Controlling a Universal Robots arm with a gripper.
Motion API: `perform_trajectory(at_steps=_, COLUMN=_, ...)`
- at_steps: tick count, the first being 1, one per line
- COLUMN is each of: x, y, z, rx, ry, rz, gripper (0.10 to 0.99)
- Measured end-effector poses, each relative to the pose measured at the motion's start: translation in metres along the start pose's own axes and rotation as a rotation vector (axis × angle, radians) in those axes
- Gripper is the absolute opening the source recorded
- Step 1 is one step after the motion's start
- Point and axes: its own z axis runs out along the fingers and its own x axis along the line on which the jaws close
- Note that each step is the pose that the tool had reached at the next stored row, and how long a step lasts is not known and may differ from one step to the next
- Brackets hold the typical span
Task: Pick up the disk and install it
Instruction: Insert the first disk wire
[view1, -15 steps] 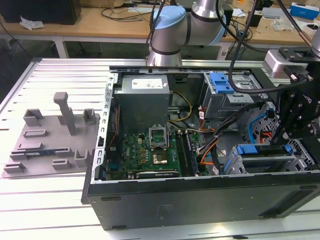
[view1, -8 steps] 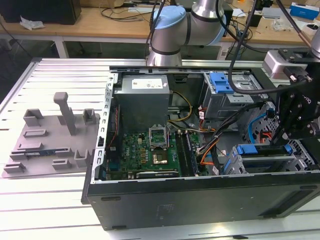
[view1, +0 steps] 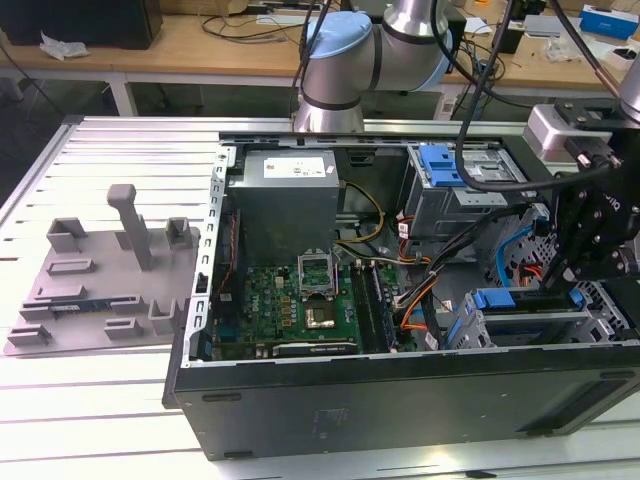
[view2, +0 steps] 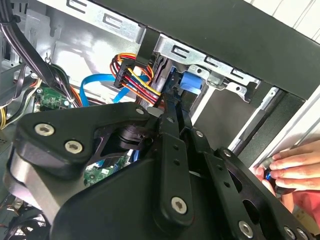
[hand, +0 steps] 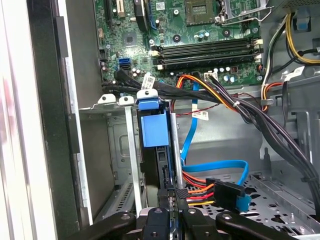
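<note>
Exterior view, pincer: the pincer (view1: 572, 285) reaches down into the open computer case (view1: 400, 400) lying on the worktop (view1: 100, 420).
Exterior view, disk: the disk (view1: 497, 300) sits just beside the pincer tips, its blue frame showing at the drive cage (view1: 545, 325).
First wrist view, grip: the pincer (hand: 171, 196) looks pressed together on the disk's near edge. The disk (hand: 154, 129) runs straight ahead of it between the cage's metal rails (hand: 131, 150).
First wrist view, cables: red and orange cables (hand: 200, 189) lie just beside the tips.
Second wrist view, hand: a person's hand (view2: 295, 167) rests outside the case wall, apart from the pincer (view2: 172, 102).
Step in hand: installing; the disk seems partly slid in.
Next move calls for: letting go of the disk, clear of the cables.
</note>
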Motion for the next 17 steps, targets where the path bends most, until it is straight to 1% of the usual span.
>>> perform_trajectory(at_steps=8, x=-0.0002, y=-0.0005, z=0.0025, rx=0.0, ry=-0.0001, rz=0.0, gripper=0.165)
perform_trajectory(at_steps=17, x=0.0003, y=-0.0006, z=0.0036, rx=0.0, ry=-0.0003, rz=0.0, gripper=0.165)
